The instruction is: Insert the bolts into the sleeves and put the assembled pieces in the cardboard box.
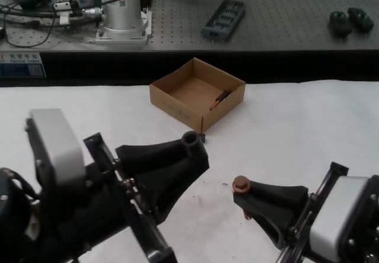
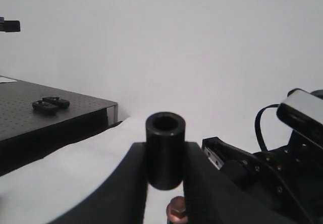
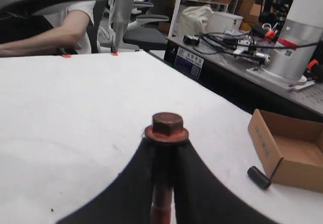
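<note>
My left gripper [image 2: 165, 176] is shut on a black sleeve [image 2: 165, 151], held above the white cloth with its open bore showing; the same sleeve [image 1: 190, 138] sticks out of the left fingers in the high view. My right gripper [image 3: 164, 156] is shut on a copper bolt [image 3: 165, 128], hex head up; this bolt [image 1: 241, 185] sits to the right of the sleeve and apart from it. The cardboard box [image 1: 197, 93] stands farther back at centre with one assembled piece [image 1: 220, 99] lying inside. A spare black sleeve [image 3: 258, 177] lies on the cloth beside the box.
White cloth [image 1: 296, 132] covers the near bench. Behind it a dark perforated table carries a metal cylinder [image 1: 121, 5], cables, a grey rack [image 1: 223, 18] and two dark green parts [image 1: 350, 21]. A person's arm [image 3: 45, 35] rests at the cloth's far edge.
</note>
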